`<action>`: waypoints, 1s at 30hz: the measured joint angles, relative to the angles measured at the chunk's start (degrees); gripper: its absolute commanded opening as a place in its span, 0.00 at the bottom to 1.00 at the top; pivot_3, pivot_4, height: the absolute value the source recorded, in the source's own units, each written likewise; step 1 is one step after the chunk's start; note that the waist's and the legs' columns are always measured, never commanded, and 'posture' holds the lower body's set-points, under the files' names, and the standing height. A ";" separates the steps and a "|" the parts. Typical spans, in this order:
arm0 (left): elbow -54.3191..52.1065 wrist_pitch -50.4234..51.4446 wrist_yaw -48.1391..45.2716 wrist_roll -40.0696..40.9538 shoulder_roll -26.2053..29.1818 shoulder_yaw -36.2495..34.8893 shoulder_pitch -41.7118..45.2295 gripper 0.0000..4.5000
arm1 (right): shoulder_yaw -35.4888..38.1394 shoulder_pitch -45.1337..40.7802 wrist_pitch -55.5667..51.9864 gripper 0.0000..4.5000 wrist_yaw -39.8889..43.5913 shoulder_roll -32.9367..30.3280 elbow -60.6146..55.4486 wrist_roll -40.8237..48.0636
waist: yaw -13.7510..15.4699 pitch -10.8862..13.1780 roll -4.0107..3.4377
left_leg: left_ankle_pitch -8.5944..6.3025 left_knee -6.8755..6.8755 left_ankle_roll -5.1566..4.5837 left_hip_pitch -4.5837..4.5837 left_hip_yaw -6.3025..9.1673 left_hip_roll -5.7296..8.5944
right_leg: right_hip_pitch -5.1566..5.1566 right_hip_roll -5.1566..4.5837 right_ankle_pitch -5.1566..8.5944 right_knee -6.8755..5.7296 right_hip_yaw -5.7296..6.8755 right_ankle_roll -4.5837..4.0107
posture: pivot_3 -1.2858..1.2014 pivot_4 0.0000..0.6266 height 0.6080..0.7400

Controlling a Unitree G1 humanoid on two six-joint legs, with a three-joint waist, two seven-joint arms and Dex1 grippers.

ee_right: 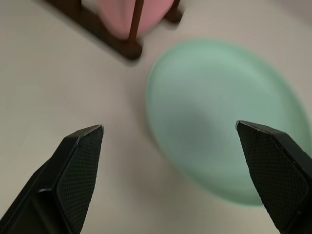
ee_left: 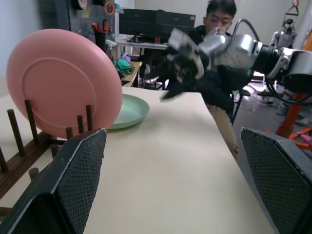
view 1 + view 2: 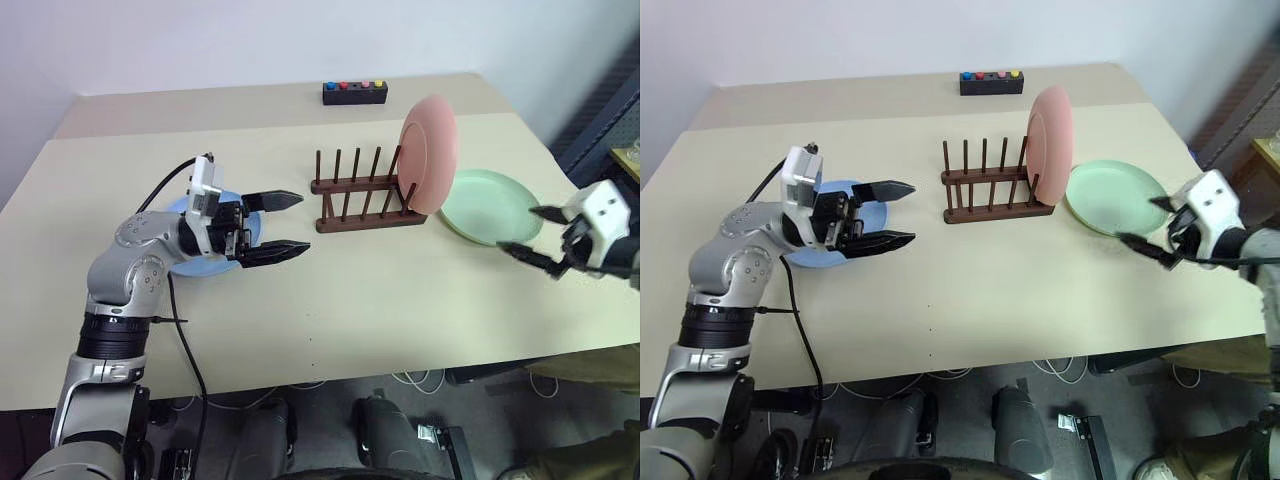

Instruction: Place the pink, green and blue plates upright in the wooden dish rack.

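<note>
1. Worktop (image 3: 400,300): beige, carries everything; a small black button box (image 3: 355,93) sits at the far edge, not part of the job.
2. Left arm: left gripper (image 3: 285,226) hangs over the worktop's left half, pointing sideways toward the rack, jaws wide open, nothing in them.
3. Right arm: right gripper (image 3: 535,238) sits at the right edge, tilted down, jaws spread wide, empty. Wrist view looks straight at the green plate between the two fingers.
4. Pink plate (image 3: 429,153): already upright in the rack's right-end slot, leaning a bit on the pegs. Done, I'd say.
5. Green plate (image 3: 490,205): flat on the worktop just right of the rack, close beside the pink one. Lies just ahead of and to the left of the right jaws; the near rim is the closest part. Right arm is far nearer, so looks like next pick. Being flat, it needs a rim pinch, then a turn on edge.
6. Blue plate (image 3: 180,210): flat at left, mostly hidden under the left gripper and wrist; left arm's job prob.
7. Rack (image 3: 365,190): mid-worktop, rails running left-right, pegs up; slots left of pink are free.
</note>
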State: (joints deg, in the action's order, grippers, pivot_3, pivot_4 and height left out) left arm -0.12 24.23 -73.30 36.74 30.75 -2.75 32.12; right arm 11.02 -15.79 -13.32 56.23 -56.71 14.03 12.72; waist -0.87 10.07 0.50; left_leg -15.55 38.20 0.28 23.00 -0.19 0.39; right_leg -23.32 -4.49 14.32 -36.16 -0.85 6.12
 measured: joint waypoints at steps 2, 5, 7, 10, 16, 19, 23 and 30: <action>-0.18 0.27 0.27 0.02 0.02 0.07 -0.11 1.00 | -2.32 -1.38 1.99 0.99 -0.10 0.00 2.63 -2.49 | 0.08 0.00 0.00 | 0.00 0.00 0.00 0.02 0.00 0.00 | 0.00 -0.01 0.00 0.01 0.00 0.00 | 0.52 0.24 1.00; -2.64 1.49 2.29 0.02 -0.22 0.62 -2.17 1.00 | -5.81 -5.66 3.41 0.99 -0.56 0.24 8.06 -5.85 | 0.03 0.00 0.00 | 0.00 -0.01 0.00 0.02 -0.01 0.00 | -0.01 -0.02 0.00 0.02 -0.02 0.00 | 0.52 0.24 1.00; -3.89 1.93 3.81 0.00 -1.04 1.45 -4.01 1.00 | -6.93 -7.96 4.04 0.99 -0.75 0.87 11.20 -7.02 | 0.07 0.00 0.00 | 0.00 -0.01 0.00 0.01 -0.01 0.00 | 0.00 -0.02 0.00 0.01 -0.02 0.00 | 0.52 0.24 1.00; -5.08 2.55 6.10 -0.06 -1.56 1.96 -5.15 1.00 | -8.07 -10.11 4.86 0.99 -0.68 1.84 14.44 -7.65 | 0.15 0.01 0.02 | 0.00 -0.01 0.01 0.02 0.02 0.00 | 0.00 -0.01 0.00 0.01 -0.01 -0.01 | 0.52 0.24 1.00; -9.04 3.23 10.24 -0.01 -2.25 2.11 -8.48 1.00 | -10.04 -15.30 3.83 0.99 0.01 4.54 22.88 -8.14 | -0.04 0.02 0.01 | 0.00 -0.02 0.00 -0.02 -0.02 0.00 | 0.02 -0.02 -0.01 0.01 -0.06 -0.01 | 0.52 0.24 1.00; -10.20 3.93 11.21 0.14 -2.21 2.05 -9.02 1.00 | -10.44 -16.75 3.71 0.81 0.45 4.78 25.62 -8.67 | 0.12 0.02 0.00 | 0.00 -0.02 0.01 -0.02 -0.02 0.01 | 0.03 -0.02 0.00 0.01 -0.06 -0.02 | 0.52 0.24 1.00; -11.08 4.36 11.33 0.31 -2.16 2.06 -9.27 1.00 | -10.64 -18.86 3.05 0.37 0.59 5.80 28.13 -9.30 | 0.11 0.02 0.00 | 0.00 -0.02 0.01 -0.03 -0.02 0.02 | 0.04 -0.02 0.00 0.02 -0.06 -0.02 | 0.52 0.24 1.00; -11.22 5.13 10.91 0.95 -1.91 2.05 -9.26 1.00 | -10.58 -20.05 2.83 0.01 1.68 5.66 27.65 -9.60 | 0.26 0.00 0.03 | 0.00 -0.02 0.01 -0.09 0.05 0.02 | 0.17 -0.03 0.00 0.04 0.01 -0.02 | 0.52 0.24 1.00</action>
State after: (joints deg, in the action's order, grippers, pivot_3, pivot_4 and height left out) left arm -11.35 29.36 -62.39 37.69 28.84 -0.69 22.86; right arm 0.43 -35.84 -10.49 57.92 -51.04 41.68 3.11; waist -0.61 10.07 0.53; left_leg -15.55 38.18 0.28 22.91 -0.14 0.40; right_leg -23.15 -4.52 14.32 -36.13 -0.84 6.10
